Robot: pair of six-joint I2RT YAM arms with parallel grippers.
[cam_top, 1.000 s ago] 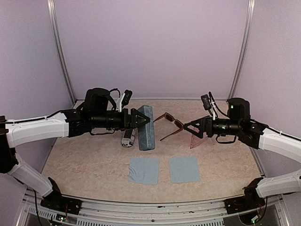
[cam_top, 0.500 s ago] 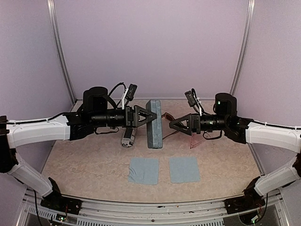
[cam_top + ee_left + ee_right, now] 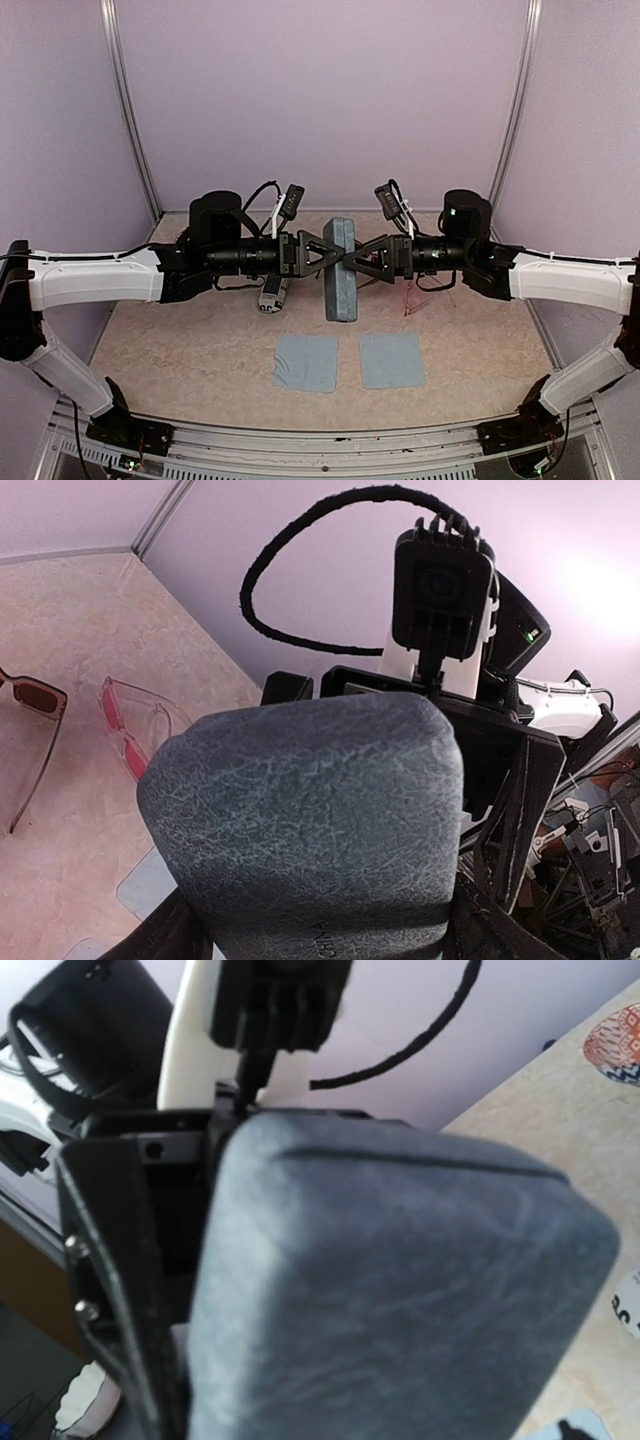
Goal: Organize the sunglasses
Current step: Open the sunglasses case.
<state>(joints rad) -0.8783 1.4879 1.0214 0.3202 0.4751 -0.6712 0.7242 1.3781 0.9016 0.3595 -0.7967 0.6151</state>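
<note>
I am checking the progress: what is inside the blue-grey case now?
Its inside is hidden: the case is shut. The brown sunglasses and the pink sunglasses lie outside it, on the table.

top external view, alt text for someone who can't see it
Two robot arms meet mid-table, the left claw gripping a blue-grey case while the open right claw flanks its other side. Two blue cloths lie nearer the camera.

The blue-grey case (image 3: 400, 1300) fills most of the frame, with a thin seam running near its upper edge. Behind it on the left, the left gripper (image 3: 130, 1220) presses its black frame against the case, and its wrist camera (image 3: 280, 1000) sits above. The beige table (image 3: 560, 1110) lies to the right.
</note>
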